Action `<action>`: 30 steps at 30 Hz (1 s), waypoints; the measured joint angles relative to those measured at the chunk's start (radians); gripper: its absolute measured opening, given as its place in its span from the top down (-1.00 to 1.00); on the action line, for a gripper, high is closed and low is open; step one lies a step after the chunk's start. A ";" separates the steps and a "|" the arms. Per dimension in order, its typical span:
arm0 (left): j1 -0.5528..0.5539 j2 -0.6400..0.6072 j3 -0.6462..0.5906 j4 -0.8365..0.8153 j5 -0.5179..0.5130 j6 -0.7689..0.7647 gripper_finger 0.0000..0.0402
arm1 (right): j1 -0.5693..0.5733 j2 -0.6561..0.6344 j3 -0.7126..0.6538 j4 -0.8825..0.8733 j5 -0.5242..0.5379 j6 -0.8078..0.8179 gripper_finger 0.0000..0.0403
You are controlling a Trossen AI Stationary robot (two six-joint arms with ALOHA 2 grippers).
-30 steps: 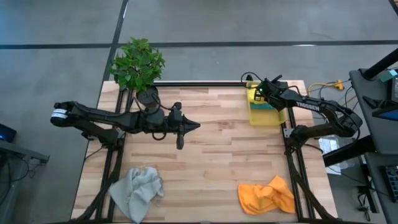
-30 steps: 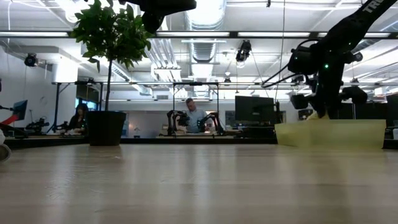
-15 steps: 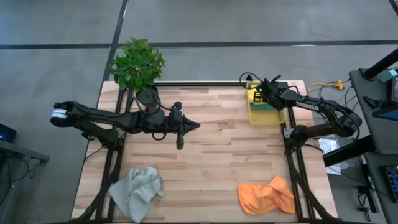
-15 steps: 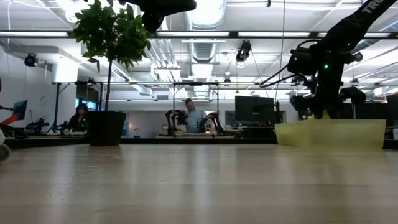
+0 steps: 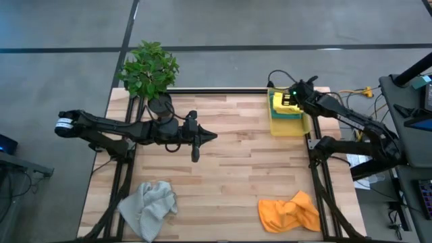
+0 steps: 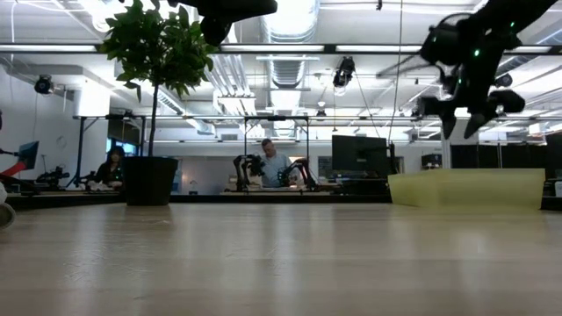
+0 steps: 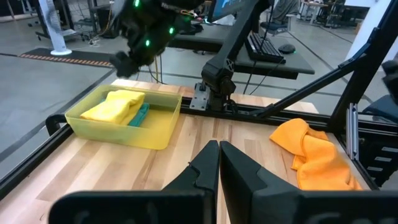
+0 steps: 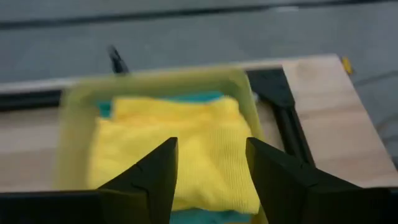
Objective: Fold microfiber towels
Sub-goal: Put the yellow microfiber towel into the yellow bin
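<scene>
Two of the four towels are sitting folded in the yellow bin (image 5: 286,120) at the tabletop's (image 5: 229,169) far right corner, the yellow towel (image 8: 177,149) lying on top of the teal towel (image 7: 140,114) (only its edges are showing). The orange towel (image 5: 289,212) and the grey towel (image 5: 150,208) are lying crumpled and apparently unfolded near the front edge. The right pincer (image 8: 208,165) is hovering above the bin, fingers apart and empty, while the left pincer (image 7: 219,163) is waiting mid-tabletop, fingers together.
</scene>
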 joint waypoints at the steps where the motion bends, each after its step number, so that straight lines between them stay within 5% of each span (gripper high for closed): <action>1: 0.000 0.000 0.000 0.000 0.000 0.000 1.00 | 0.000 -0.014 0.014 0.000 -0.018 -0.024 0.10; 7: 0.000 0.000 -0.003 -0.001 0.000 0.000 1.00 | -0.043 0.065 0.094 -0.114 -0.214 -0.132 0.43; 12: 0.000 0.000 -0.005 -0.004 -0.001 0.000 1.00 | -0.018 0.183 0.140 -0.255 -0.127 -0.147 0.90; 20: 0.000 0.000 -0.005 -0.001 0.013 -0.001 1.00 | -0.009 0.296 0.201 -0.241 -0.225 -0.011 0.95; 25: -0.001 0.000 -0.005 0.000 0.025 -0.001 1.00 | -0.008 0.362 0.233 -0.279 -0.135 0.144 0.96; 30: -0.002 0.000 -0.005 0.000 0.027 -0.003 1.00 | -0.013 0.441 0.212 -0.279 -0.160 0.220 0.96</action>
